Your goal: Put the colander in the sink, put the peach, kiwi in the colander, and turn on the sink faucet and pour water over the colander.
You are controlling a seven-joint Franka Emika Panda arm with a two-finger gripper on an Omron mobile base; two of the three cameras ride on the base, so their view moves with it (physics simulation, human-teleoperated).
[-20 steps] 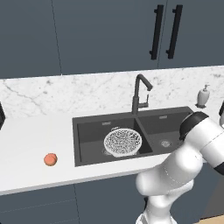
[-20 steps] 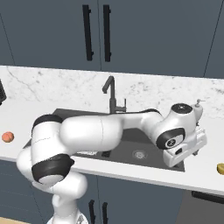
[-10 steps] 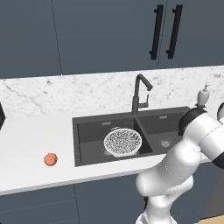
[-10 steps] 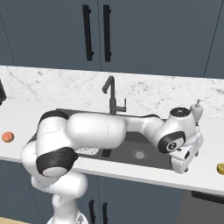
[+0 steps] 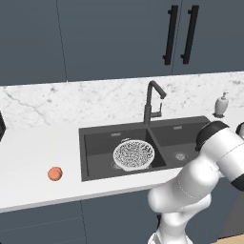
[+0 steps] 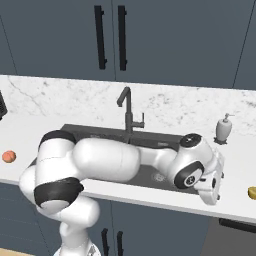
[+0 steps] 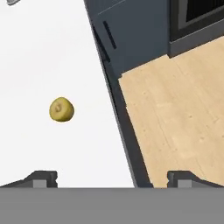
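The white-silver mesh colander [image 5: 133,155] sits in the left basin of the dark double sink [image 5: 97,143], holding nothing. The orange-pink peach [image 5: 55,174] lies on the white counter left of the sink, also visible far left [image 6: 8,156]. The olive-brown kiwi [image 7: 61,109] lies on the counter's right end, ahead and left of my gripper [image 7: 111,180]. The gripper is open, with its tips wide apart and nothing between them. In the right base view my hand [image 6: 210,186] hangs over the counter just left of the kiwi [image 6: 252,192]. The dark faucet [image 5: 151,102] stands behind the sink, and no water runs.
A white soap dispenser [image 5: 220,105] stands at the back right of the sink. In the hand view the counter's front edge [image 7: 118,109] runs diagonally, with dark cabinet fronts [image 7: 131,26] and wooden floor [image 7: 179,109] beyond it. Dark wall cabinets hang above.
My hand has swung a little left and down toward the counter's front edge. The colander and the peach have stayed put.
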